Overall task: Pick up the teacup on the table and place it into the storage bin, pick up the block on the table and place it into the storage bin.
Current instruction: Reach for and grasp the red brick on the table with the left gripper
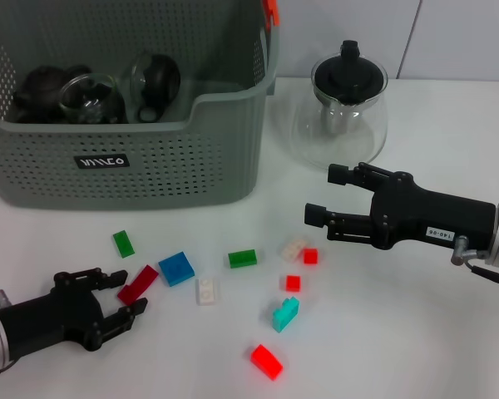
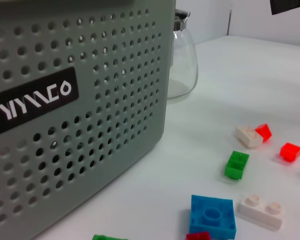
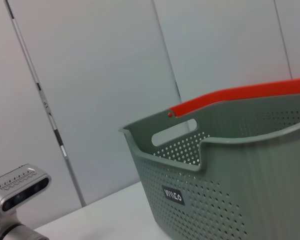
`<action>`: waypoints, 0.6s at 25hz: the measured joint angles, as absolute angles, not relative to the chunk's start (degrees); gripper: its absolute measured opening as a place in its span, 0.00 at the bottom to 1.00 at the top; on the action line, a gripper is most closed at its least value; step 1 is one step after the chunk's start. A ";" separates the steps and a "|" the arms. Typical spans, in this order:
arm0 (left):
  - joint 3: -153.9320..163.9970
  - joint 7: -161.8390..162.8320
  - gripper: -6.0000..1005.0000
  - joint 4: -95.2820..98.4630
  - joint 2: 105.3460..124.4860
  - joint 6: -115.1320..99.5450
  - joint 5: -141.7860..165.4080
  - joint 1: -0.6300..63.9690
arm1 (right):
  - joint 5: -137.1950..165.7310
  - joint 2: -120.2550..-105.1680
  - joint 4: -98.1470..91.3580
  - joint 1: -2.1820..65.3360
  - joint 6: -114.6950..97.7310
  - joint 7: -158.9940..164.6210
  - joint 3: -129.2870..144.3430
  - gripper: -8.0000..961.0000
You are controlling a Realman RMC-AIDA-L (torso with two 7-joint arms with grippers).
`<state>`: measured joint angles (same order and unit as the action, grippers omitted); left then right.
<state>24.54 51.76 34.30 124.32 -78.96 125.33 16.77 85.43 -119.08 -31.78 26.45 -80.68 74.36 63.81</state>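
Two grippers are over the white table (image 1: 449,332), both with fingers spread and empty. The left gripper (image 1: 121,293) sits low near the front left corner, its fingertips just beside a dark red block (image 1: 138,284) and near a blue block (image 1: 176,268). The right gripper (image 1: 324,195) hangs above the right half, close to a glass teapot (image 1: 341,108). More blocks lie scattered mid-table, among them a green block (image 1: 242,258) and a white block (image 1: 206,290). The storage bin (image 1: 150,166) stands at the back left corner, with dark and glass tea ware inside.
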 joint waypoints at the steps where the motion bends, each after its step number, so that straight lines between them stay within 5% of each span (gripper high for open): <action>1: 24.48 51.76 0.51 34.10 124.30 -78.92 125.19 16.84 | 85.43 -119.07 -31.78 26.44 -80.68 74.35 63.81 0.98; 8: 24.30 54.49 0.51 34.78 124.23 -78.67 124.91 17.02 | 85.43 -119.00 -31.78 26.36 -80.68 74.36 63.81 0.98; 15: 24.34 57.26 0.32 36.06 124.19 -78.06 124.96 17.13 | 85.43 -119.00 -31.80 26.32 -80.77 74.35 63.80 0.98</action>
